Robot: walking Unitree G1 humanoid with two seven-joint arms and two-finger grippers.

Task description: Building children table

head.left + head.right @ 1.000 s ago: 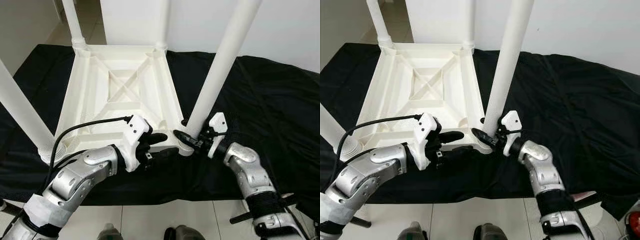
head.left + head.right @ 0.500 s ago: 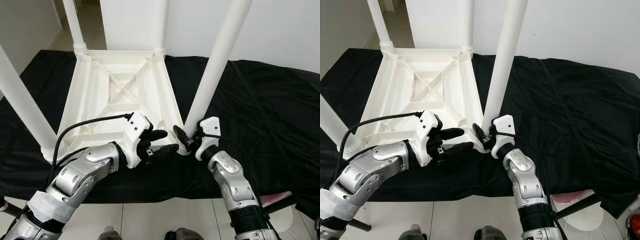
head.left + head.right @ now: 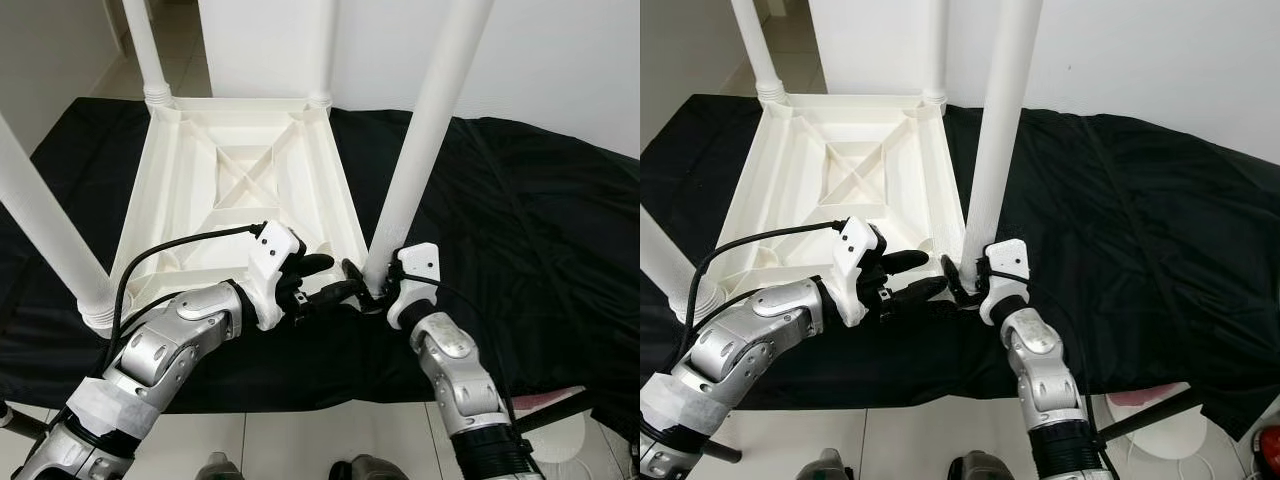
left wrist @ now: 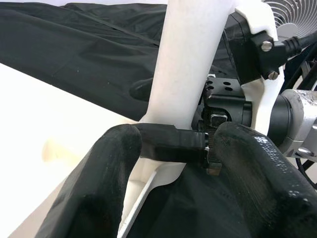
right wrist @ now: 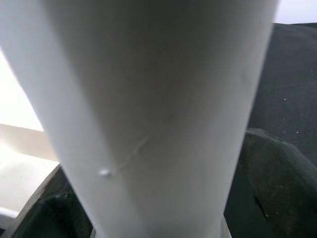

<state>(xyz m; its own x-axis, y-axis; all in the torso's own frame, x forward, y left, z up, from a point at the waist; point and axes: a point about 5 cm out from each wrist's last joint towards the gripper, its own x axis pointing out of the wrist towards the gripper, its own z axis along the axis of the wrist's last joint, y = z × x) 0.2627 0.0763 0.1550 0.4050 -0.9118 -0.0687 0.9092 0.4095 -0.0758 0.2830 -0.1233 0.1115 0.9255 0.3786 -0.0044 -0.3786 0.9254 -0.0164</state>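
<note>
The children's table (image 3: 240,180) lies upside down on a black cloth (image 3: 520,220), its ribbed underside facing up and white legs rising from its corners. The leg at the table's near right corner (image 3: 420,150) is the one being worked: the right gripper (image 3: 362,283) is clenched round its base, just above the corner socket, with one black finger (image 4: 166,142) lying across the front of the leg. The left gripper (image 3: 318,282) sits just beside that same corner, its two fingers spread apart and grasping nothing, near the table's front edge. The step in hand seems to be seating or tightening this leg. To do it well, the right gripper should keep its grasp low and square on the leg, turning or pressing along the leg's own axis so it does not lean. The left gripper would best brace the table's corner so the top cannot slide on the cloth.
</note>
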